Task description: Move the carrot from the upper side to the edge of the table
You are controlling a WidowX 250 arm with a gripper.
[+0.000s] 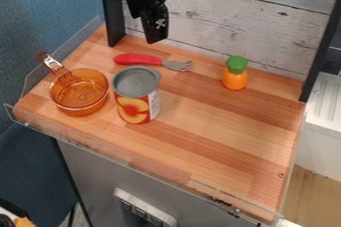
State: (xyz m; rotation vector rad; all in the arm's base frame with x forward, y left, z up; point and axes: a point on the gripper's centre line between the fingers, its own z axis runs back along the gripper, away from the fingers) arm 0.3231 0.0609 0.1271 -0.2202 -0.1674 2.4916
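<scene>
- Fingers: you cannot tell from this angle whether those of your gripper [156, 38] stand apart or together.
- Gripper position: at 12 o'clock on the wooden tabletop [213, 131], taking the top of the view as 12; it hangs at the back, in front of the plank wall [246, 17].
- Carrot [234, 78]: between 1 and 2 o'clock, near the back wall, green top toward 12; your gripper is well apart from it.
- Fork [152, 60]: between 11 and 12 o'clock, red handle toward 9, metal tines toward 3.
- Can [136, 96]: upright at 10 o'clock, its label showing fruit.
- Pan [81, 91]: amber, see-through, between 9 and 10 o'clock, just beside your can; handle toward 11.
- Clear guard [120, 157]: runs along the tabletop's front edge, from 8 toward 5 o'clock.
</scene>
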